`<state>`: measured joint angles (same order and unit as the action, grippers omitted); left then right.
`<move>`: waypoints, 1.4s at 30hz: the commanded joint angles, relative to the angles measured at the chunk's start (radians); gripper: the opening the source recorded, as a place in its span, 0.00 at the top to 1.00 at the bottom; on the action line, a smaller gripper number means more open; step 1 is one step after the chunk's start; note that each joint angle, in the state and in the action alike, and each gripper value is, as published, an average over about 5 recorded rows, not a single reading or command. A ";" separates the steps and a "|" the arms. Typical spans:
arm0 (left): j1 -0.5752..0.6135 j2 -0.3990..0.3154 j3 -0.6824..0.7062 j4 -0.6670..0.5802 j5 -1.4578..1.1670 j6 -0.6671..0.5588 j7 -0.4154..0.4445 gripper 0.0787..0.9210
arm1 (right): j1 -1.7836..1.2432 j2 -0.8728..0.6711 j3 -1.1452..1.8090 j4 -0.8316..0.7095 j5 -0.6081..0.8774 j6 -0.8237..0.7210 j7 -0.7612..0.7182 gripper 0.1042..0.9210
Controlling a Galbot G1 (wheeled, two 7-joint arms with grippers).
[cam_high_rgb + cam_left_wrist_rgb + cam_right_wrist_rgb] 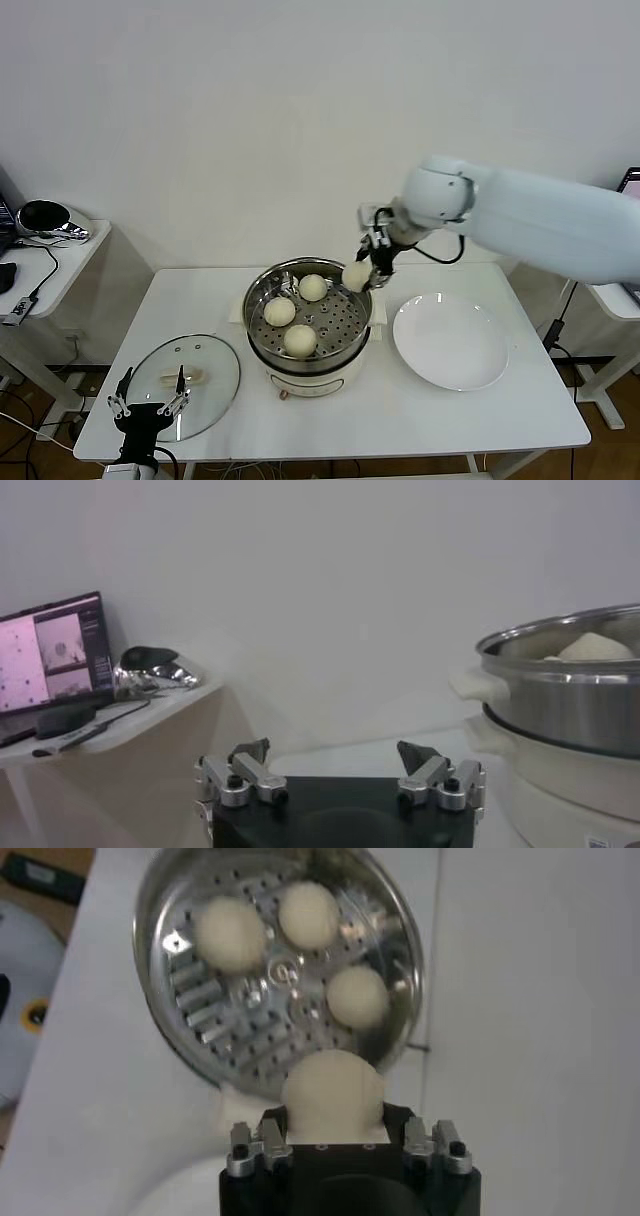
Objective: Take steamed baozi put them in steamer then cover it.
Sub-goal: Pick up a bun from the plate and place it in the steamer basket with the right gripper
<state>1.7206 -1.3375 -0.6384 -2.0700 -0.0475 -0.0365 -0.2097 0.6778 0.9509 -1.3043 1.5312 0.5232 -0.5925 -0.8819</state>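
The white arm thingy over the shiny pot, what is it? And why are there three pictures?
That is a robot's right arm. Its right gripper is like a hand, and its jaws are pinching a soft white bun, a steamed baozi, at the rim of the steamer, a shiny metal basket with holes in its floor. Three more buns already sit inside.

The big picture comes from a camera on the robot's head, looking down at the white table. The other two come from little cameras on its wrists, so you see the jaws up close.

On the table there is also a white plate with nothing on it, and the glass cover for the steamer. The left gripper waits by the cover with its jaws open, holding nothing.
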 commanded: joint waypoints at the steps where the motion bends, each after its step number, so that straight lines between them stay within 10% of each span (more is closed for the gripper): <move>1: 0.000 0.000 0.000 -0.006 0.000 0.000 0.000 0.12 | -0.084 0.139 -0.039 -0.076 0.122 -0.114 0.083 0.40; 37: 0.003 -0.007 0.004 -0.009 0.003 -0.003 0.000 0.12 | -0.256 0.179 0.052 -0.222 0.006 -0.134 0.140 0.39; 42: 0.001 -0.007 0.004 -0.007 0.003 -0.002 0.001 0.12 | -0.243 0.145 0.058 -0.180 0.010 -0.135 0.134 0.28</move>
<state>1.7223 -1.3445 -0.6343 -2.0778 -0.0449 -0.0397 -0.2096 0.4358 1.1160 -1.2504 1.3265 0.5394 -0.7244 -0.7480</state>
